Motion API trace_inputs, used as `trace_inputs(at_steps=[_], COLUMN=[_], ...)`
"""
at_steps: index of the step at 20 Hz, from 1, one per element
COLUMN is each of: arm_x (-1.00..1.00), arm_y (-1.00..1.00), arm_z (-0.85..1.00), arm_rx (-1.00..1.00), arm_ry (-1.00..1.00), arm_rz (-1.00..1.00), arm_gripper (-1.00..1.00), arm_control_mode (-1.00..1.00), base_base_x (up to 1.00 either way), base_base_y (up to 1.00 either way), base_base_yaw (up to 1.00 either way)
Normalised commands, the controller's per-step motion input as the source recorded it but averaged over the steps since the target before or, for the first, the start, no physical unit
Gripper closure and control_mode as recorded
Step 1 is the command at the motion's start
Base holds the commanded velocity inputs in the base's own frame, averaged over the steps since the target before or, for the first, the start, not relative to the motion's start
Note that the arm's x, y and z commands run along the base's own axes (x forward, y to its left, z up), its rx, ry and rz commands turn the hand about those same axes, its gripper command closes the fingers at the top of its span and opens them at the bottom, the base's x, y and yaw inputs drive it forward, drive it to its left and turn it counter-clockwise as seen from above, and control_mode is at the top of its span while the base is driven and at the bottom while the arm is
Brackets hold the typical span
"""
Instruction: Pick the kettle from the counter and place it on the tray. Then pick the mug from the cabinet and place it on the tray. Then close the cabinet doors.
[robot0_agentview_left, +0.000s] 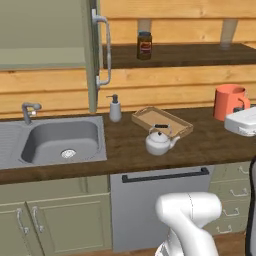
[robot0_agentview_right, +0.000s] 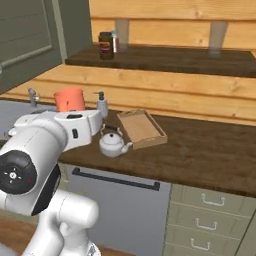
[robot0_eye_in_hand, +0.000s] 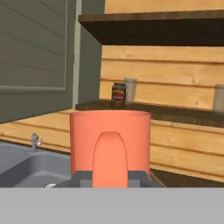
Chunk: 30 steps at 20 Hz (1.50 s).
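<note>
My gripper (robot0_eye_in_hand: 110, 180) is shut on the orange-red mug (robot0_eye_in_hand: 109, 144), whose handle faces the hand camera. The mug (robot0_agentview_left: 230, 101) hangs above the counter (robot0_agentview_left: 200, 142) at the right of the left base view, with my white hand just below it. The white kettle (robot0_agentview_left: 160, 141) stands upright against the near edge of the light-wood tray (robot0_agentview_left: 175, 120); from the right base view the kettle (robot0_agentview_right: 112, 143) looks to be on the counter beside the tray (robot0_agentview_right: 141, 128), which holds nothing. The cabinet (robot0_agentview_left: 42, 35) is open, and one door (robot0_agentview_left: 95, 55) with its curved handle stands edge-on.
A steel sink (robot0_agentview_left: 60, 140) with a faucet (robot0_agentview_left: 29, 111) lies left in the counter. A white soap dispenser (robot0_agentview_left: 115, 108) stands by the wall. A brown jar (robot0_agentview_left: 144, 45) and a glass (robot0_agentview_left: 227, 32) sit on the dark shelf above.
</note>
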Motion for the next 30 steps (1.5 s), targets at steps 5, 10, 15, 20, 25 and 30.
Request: trace_inputs(at_steps=[5, 10, 15, 20, 25, 30], arm_x=[0.0, 0.0, 0.0, 0.0, 0.24, 0.6], arm_y=[0.0, 0.0, 0.0, 0.0, -0.21, -0.09], arm_z=[0.0, 0.0, 0.0, 0.0, -0.79, -0.65], arm_rx=[0.0, 0.0, 0.0, 0.0, 0.01, 0.01], arm_ry=[0.0, 0.0, 0.0, 0.0, 0.02, 0.05], arm_rz=[0.0, 0.0, 0.0, 0.0, 0.41, 0.5], arm_gripper=[1.0, 1.0, 1.0, 1.0, 1.0, 1.0], arm_control_mode=[1.0, 1.0, 1.0, 1.0, -1.0, -1.0], base_base_x=[0.6, 0.59, 0.58, 0.43, 0.0, 0.0], base_base_y=[-0.65, -0.45, -0.08, -0.19, 0.0, 0.0], base_base_yaw=[0.04, -0.01, 0.01, 0.21, 0.0, 0.0])
